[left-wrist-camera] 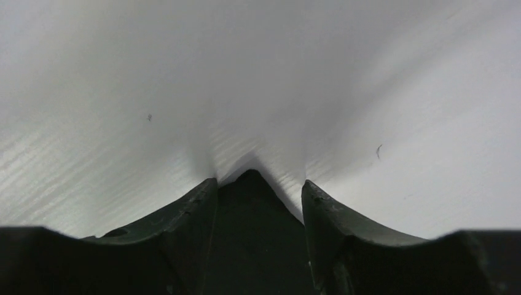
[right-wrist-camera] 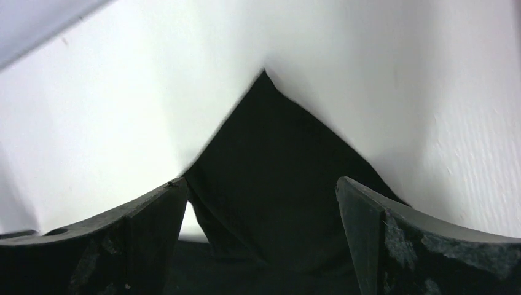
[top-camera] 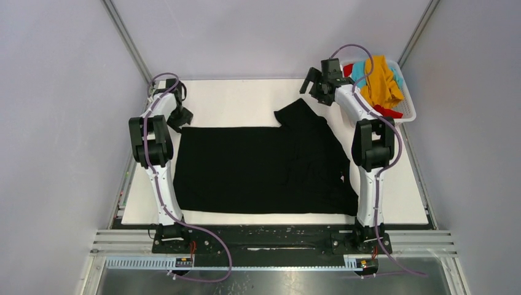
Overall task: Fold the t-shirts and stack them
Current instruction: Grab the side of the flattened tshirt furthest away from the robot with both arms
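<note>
Only the wrist views show black t-shirt (top-camera: pixel 258 166) corners between jaws: right gripper (right-wrist-camera: pixel 259 180) released; left gripper (left-wrist-camera: pixel 258 180) grasp cannot be told.

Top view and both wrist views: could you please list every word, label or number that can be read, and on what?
None can be read: the black t-shirt, the basket and its shirts look plain; anything on the small boxes at the near edge is too small.
</note>
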You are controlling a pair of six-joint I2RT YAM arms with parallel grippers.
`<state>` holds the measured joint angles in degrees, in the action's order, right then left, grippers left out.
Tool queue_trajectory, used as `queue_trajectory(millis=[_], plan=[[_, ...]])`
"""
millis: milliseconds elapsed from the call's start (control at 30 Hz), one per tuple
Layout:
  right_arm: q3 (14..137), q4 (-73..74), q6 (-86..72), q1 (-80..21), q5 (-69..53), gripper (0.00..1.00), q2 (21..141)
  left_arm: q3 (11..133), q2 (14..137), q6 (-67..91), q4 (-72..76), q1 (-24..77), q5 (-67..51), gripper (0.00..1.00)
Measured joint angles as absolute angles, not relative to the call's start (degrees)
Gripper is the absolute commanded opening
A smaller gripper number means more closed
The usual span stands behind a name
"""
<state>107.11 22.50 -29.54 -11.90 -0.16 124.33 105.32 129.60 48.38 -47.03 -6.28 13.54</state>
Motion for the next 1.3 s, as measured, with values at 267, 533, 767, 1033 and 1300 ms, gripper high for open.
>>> queue_trajectory(millis=[267, 533, 767, 1033, 1300], plan=[[132.7, 27.6, -33.3, -11.2, -3.6, 0.99, 141.5, 105.0, 129.6, 48.2, -49.9, -5.7, 13.8, 0.00], [140.8, 30.3, -34.8, -11.3, -3.7, 1.00, 150.4, 103.4, 128.7, 47.6, -49.3, -5.6, 13.6, 0.00], [144.5, 32.4, -36.6, -11.3, -6.3, 0.99, 154.6, 97.3, 124.8, 46.7, -48.8, -5.1, 12.8, 0.00], [145.1, 34.0, -36.8, -11.9, -12.4, 0.85, 155.1, 93.8, 122.3, 45.8, -48.8, -4.5, 12.1, 0.00], [145.1, 40.3, -33.0, -13.8, -6.8, 0.33, 155.0, 91.1, 120.2, 45.0, -48.4, -4.3, 12.1, 0.00]])
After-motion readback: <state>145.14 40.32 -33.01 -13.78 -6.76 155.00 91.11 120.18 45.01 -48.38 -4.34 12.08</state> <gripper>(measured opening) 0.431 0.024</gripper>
